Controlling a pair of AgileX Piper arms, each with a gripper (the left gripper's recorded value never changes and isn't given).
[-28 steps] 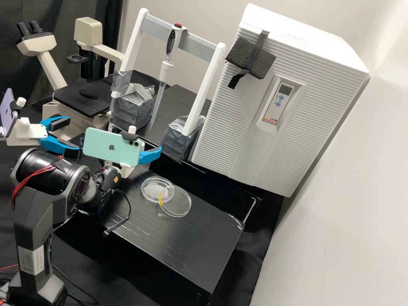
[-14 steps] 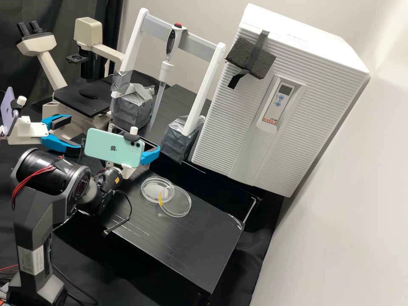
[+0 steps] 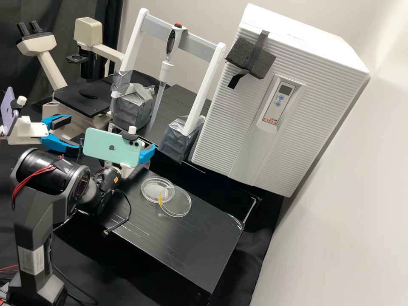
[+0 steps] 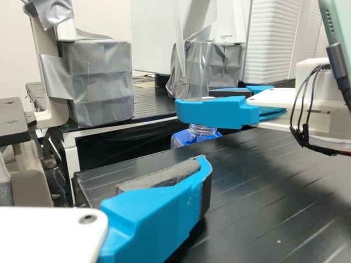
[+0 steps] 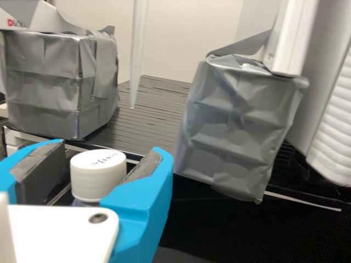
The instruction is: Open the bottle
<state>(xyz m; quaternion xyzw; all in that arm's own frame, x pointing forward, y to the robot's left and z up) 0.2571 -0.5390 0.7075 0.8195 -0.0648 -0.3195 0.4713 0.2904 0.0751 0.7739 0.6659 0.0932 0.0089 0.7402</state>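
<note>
Bench: I worked over a black ribbed bench, with a big white ribbed machine standing at its far side.
Behind the bench: a pipette hung tip down from a white stand whose feet were wrapped in grey tape. A microscope sat off to the left.
Dishes: two clear round dishes lay on the bench, overlapping each other.
Bottle: I saw the clear bluish bottle standing upright at the bench's left edge, directly under the right gripper. Its white cap was on.
Right gripper: the right gripper sat at cap height with its jaws spread to either side of the cap. One pad looked right against the cap, and a thin dark gap showed at the other.
Left gripper: the left gripper hung off the bench's left edge, well apart from the bottle, its jaws wide apart and holding nothing.
Phone: a green phone rode on the right wrist.
</note>
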